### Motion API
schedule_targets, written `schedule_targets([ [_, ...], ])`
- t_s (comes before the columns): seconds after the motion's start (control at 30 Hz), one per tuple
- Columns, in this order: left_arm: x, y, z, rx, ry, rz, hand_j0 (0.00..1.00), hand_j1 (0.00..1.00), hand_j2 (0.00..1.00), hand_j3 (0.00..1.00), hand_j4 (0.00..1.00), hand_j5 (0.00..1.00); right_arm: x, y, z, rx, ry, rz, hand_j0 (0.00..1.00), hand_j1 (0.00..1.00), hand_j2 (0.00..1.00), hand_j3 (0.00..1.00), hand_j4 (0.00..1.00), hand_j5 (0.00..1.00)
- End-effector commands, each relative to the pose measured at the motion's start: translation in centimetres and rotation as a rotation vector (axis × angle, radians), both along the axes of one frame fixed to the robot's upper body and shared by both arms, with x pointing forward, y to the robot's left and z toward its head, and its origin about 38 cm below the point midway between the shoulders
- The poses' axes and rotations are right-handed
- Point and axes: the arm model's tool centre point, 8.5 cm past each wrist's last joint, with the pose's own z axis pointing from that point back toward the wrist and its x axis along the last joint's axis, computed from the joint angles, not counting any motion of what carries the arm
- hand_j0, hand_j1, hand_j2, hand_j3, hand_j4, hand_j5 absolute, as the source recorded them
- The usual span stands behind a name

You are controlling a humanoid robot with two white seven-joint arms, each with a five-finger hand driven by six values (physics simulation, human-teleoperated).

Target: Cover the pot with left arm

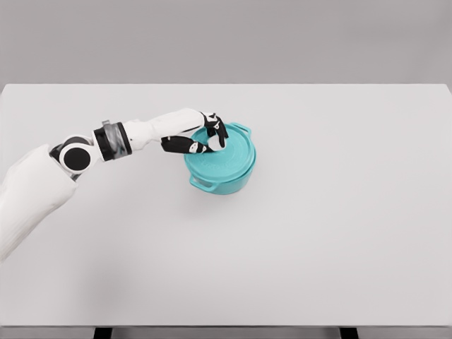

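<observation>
A teal pot with two side handles stands near the middle of the white table. Its teal lid lies flat on top and closes the opening. My left hand reaches in from the left and sits over the lid's left part. The black fingers and thumb curl into a ring at the lid's top, gripping it there. The pale knob shows between the fingers and thumb. My right arm does not show.
My left forearm and elbow stretch across the table's left side, above the surface. The table's far edge runs along the grey wall, and its near edge lies at the bottom of the picture.
</observation>
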Motion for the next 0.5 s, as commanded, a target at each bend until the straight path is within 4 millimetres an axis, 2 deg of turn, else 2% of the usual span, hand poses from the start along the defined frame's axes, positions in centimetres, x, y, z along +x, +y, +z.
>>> schedule_targets([
  [0.0,0.10,0.12,0.16,-0.008,0.001,0.006,0.70,0.70,0.70,0.70,0.70,0.70,0.01,0.01,0.01,0.001,-0.002,0.001,1.00,1.00,1.00,1.00,1.00,1.00],
  [0.07,0.06,0.13,0.09,-0.008,0.002,0.006,0.78,0.78,0.78,0.78,0.78,0.78,0.00,0.00,0.00,0.001,0.000,0.001,1.00,1.00,1.00,1.00,1.00,1.00],
  [0.33,0.04,0.33,0.07,-0.007,0.003,0.009,0.78,0.78,0.78,0.78,0.78,0.78,0.00,0.00,0.00,0.001,0.000,0.001,1.00,1.00,1.00,1.00,1.00,1.00],
  [0.47,0.08,0.52,0.19,-0.007,0.001,0.011,0.84,0.84,0.84,0.84,0.84,0.84,0.00,0.00,0.00,0.001,0.000,0.001,1.00,1.00,1.00,1.00,1.00,1.00],
])
